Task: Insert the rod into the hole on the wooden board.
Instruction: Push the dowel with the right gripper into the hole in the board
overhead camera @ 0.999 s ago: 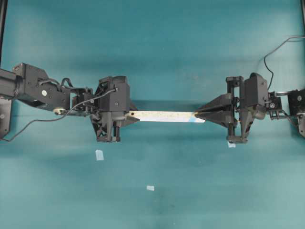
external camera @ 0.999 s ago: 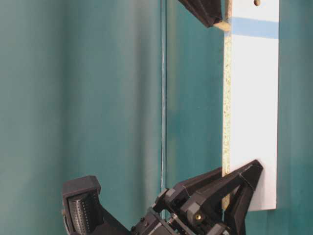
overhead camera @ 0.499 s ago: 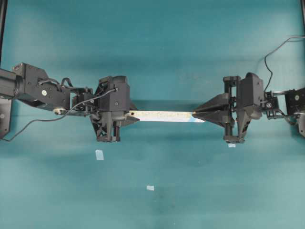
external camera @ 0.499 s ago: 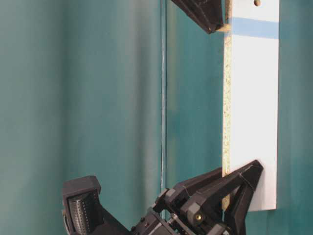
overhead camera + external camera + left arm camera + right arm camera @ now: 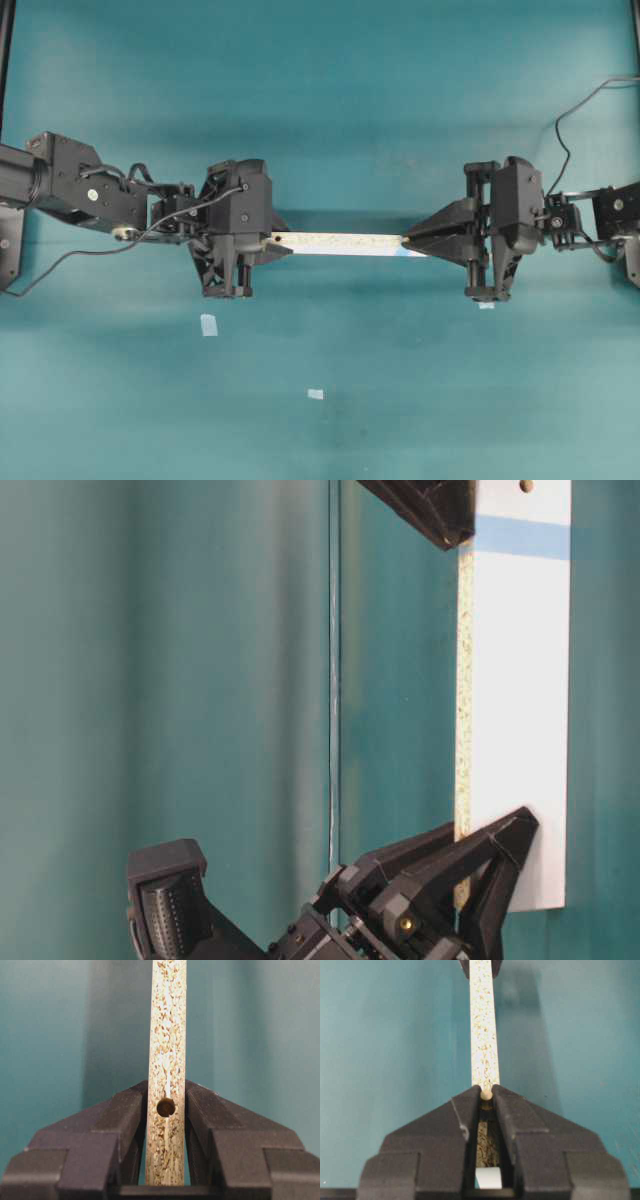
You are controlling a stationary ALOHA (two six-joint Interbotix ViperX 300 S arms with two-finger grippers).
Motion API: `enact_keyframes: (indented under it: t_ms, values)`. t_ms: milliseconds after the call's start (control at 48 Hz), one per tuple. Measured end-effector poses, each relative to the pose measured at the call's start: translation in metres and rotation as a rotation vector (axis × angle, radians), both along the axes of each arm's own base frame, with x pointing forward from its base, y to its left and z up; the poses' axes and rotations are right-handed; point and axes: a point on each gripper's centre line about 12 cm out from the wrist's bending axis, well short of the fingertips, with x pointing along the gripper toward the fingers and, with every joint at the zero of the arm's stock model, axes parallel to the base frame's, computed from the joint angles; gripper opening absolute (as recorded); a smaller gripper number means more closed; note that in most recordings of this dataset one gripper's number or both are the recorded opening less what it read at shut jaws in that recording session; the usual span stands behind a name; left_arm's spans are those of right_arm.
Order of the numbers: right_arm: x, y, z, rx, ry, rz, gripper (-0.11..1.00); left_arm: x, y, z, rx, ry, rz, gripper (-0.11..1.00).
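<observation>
The wooden board (image 5: pixel 340 243) stands on its long edge on the table between both arms, speckled edge up. My left gripper (image 5: pixel 278 243) is shut on its plain end; in the left wrist view the jaws (image 5: pixel 166 1091) clamp the board (image 5: pixel 167 1035) beside a dark edge hole (image 5: pixel 166 1107). My right gripper (image 5: pixel 408 240) is shut on the cream rod (image 5: pixel 486 1094), held at the fingertips right over the board's edge (image 5: pixel 484 1035) near the blue mark (image 5: pixel 520 537). The edge under the rod is hidden by the fingers. A small hole (image 5: pixel 526 486) shows in the white face past the blue mark.
Three pale-blue tape squares lie on the teal table: one front left (image 5: pixel 208 324), one front middle (image 5: pixel 315 394), one under the right arm (image 5: pixel 484 304). A cable (image 5: pixel 580 100) runs at the far right.
My right gripper has slid a little left along the board with the rod, coming down onto the edge by the blue mark. The left gripper and board have stayed still.
</observation>
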Motion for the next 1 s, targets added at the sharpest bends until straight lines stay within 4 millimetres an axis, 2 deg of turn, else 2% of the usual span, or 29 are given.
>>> enact_keyframes:
  t_ms: [999]
  values:
    - [0.0028, -0.0011, -0.0018, 0.000, 0.092, -0.011, 0.12, -0.0003, -0.0006, 0.0002, 0.000, 0.003, -0.002, 0.32]
